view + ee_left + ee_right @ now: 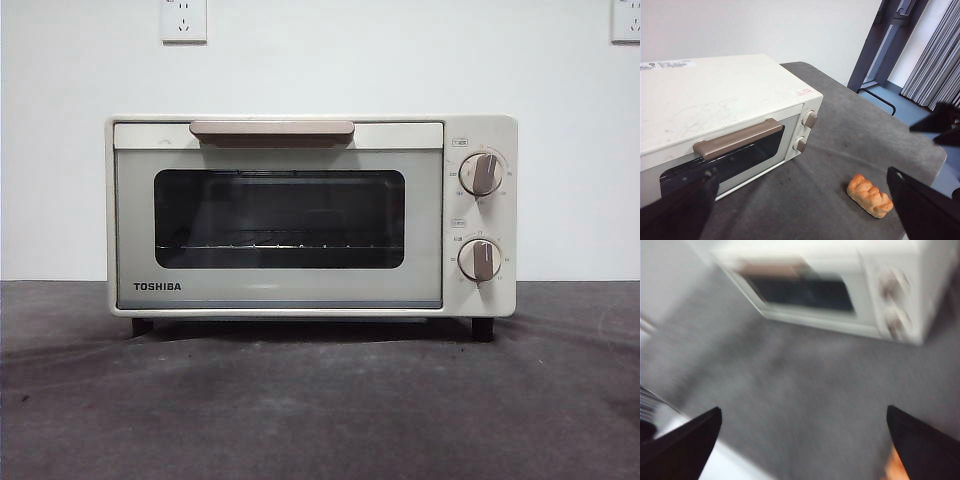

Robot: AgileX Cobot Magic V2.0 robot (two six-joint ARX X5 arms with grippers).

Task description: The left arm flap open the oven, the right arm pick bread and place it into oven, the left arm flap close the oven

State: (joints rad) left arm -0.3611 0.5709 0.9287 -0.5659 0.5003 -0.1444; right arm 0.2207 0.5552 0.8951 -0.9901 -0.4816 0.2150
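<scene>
The cream-white oven (pixel 310 215) stands on the grey table with its glass door shut and its beige handle (pixel 272 129) at the top. It also shows in the left wrist view (pixel 715 100) and, blurred, in the right wrist view (pixel 840 285). The golden bread (pixel 869 195) lies on the table in front of the oven's knob side; an orange sliver of it (pixel 894 466) shows beside a right jaw. My left gripper (pixel 801 172) is open and empty, above and in front of the oven door. My right gripper (pixel 804 409) is open and empty above the table. Neither arm shows in the front view.
The other arm's black tip (pixel 942 124) shows in the left wrist view beyond the bread. The table's edge (pixel 935 150) runs close behind it. A white wall (pixel 320 60) with sockets stands behind the oven. Two beige knobs (pixel 482 215) sit on the oven's right.
</scene>
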